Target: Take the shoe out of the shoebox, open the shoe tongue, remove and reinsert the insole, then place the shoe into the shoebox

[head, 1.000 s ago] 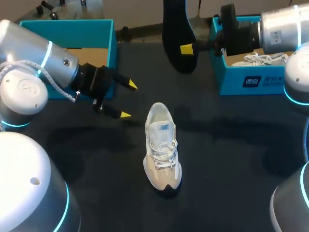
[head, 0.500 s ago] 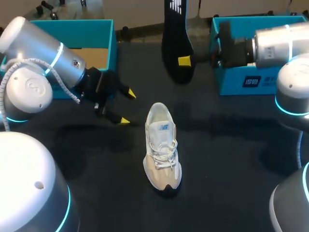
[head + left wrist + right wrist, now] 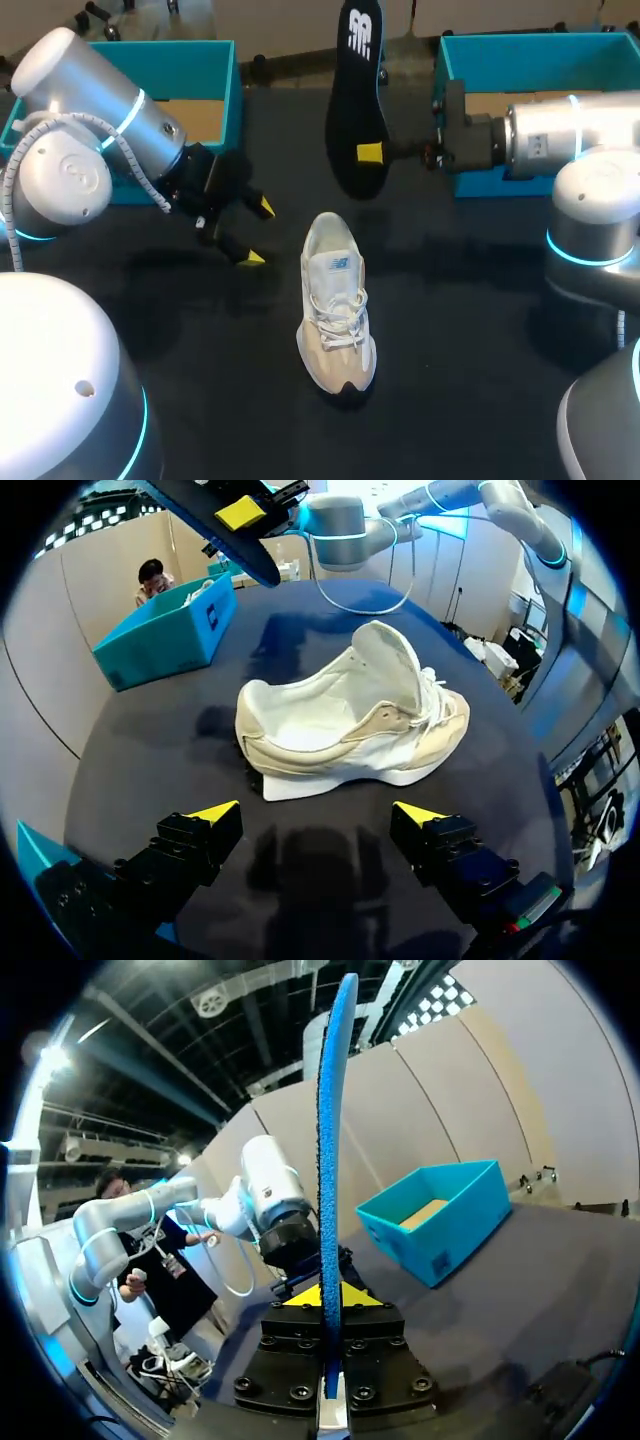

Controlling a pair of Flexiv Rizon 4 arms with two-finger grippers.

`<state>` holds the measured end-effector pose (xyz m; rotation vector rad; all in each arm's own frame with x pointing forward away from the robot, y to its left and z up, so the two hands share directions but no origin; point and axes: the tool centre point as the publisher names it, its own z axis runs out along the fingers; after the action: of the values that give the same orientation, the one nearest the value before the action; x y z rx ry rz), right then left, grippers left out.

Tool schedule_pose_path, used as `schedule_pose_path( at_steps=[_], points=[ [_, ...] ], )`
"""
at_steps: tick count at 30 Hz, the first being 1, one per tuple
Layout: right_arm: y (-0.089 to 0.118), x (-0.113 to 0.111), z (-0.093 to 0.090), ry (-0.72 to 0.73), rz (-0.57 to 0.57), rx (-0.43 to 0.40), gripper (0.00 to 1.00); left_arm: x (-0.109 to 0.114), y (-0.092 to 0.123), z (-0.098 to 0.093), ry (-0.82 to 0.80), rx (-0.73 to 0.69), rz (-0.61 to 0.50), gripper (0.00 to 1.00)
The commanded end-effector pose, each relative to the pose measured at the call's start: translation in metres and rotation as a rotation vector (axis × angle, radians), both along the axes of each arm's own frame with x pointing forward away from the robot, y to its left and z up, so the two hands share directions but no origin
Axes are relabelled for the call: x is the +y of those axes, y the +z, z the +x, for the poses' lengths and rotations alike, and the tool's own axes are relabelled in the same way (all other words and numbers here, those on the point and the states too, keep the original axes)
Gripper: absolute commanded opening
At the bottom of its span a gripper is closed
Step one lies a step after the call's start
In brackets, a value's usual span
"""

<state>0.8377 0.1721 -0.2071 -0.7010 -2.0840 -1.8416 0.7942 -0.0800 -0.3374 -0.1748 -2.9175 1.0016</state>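
Since the earlier frame my right gripper [image 3: 370,152] has brought the black insole [image 3: 357,100] closer, to the sneaker's [image 3: 336,305] twelve o'clock. My left gripper [image 3: 256,232] waits at its ten, jaws apart.

Left wrist: the sneaker [image 3: 350,725] lies ahead of my open jaws, untouched.

Right wrist: my jaws are clamped on the insole [image 3: 330,1180].

I judge reinsertion is in hand; next comes lowering the insole into the opening.

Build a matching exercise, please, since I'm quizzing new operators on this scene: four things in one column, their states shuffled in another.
Things
1. white lace-up sneaker
2. black foam insole
3. left gripper
4. right gripper

States
A. shut on something thin
B. held up above the table
C. open and empty
D. standing on its sole on the black table

Pairs: 1-D, 2-B, 3-C, 4-A
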Motion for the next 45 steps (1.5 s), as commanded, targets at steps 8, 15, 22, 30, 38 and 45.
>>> schedule_pose_path(
  at_steps=[8, 15, 22, 30, 38, 45],
  points=[
    [-0.028, 0.025, 0.005, 0.009, 0.053, 0.009, 0.0, 0.006, -0.001, -0.002, 0.046, 0.13, -0.007, 1.0],
    [-0.041, 0.033, -0.001, 0.0, 0.071, 0.012, 0.0, 0.011, -0.003, -0.012, 0.043, 0.213, -0.008, 1.0],
    [-0.051, 0.041, -0.012, -0.005, 0.065, 0.031, 0.0, 0.009, -0.006, -0.023, 0.038, 0.256, -0.008, 1.0],
    [-0.066, 0.051, -0.021, -0.012, 0.052, 0.026, 0.0, 0.005, -0.005, -0.033, 0.049, 0.271, -0.029, 1.0],
    [-0.074, 0.052, -0.025, -0.011, 0.041, 0.016, 0.0, -0.003, 0.0, -0.032, 0.041, 0.26, -0.027, 1.0],
    [-0.078, 0.051, -0.031, -0.006, 0.029, -0.006, 0.0, -0.012, 0.004, -0.035, 0.027, 0.243, -0.03, 1.0]
  ],
)
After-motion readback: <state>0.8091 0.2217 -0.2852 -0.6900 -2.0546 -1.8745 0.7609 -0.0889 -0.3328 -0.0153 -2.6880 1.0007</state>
